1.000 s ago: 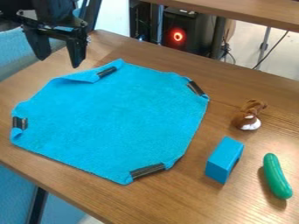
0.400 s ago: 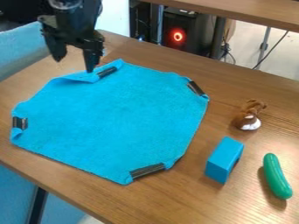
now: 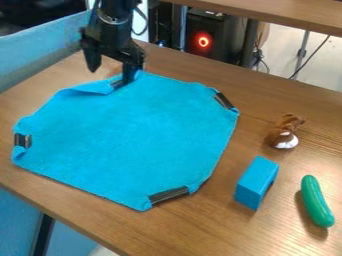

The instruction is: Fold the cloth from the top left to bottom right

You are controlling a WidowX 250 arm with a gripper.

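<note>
Blue cloth (image 3: 133,135): it lies spread on the wooden table (image 3: 200,230), with a small raised fold at its upper left.
Near strip (image 3: 168,195), left strip (image 3: 23,140), right strip (image 3: 224,100): these dark pieces rest along the cloth's border.
Top strip (image 3: 117,84): it is partly hidden behind one finger of the gripper.
Gripper (image 3: 110,70): it is wide open at the cloth's top corner; whether it touches the cloth, I cannot tell.
Black arm (image 3: 115,25): the top edge of the view cuts it.
Blue block (image 3: 257,182): it stands near the cloth's right side, apart from it.
Brown-and-white toy (image 3: 284,134): it sits beyond the block; its exact kind is difficult to tell.
Green toy cucumber (image 3: 316,201): it lies right of the block.
</note>
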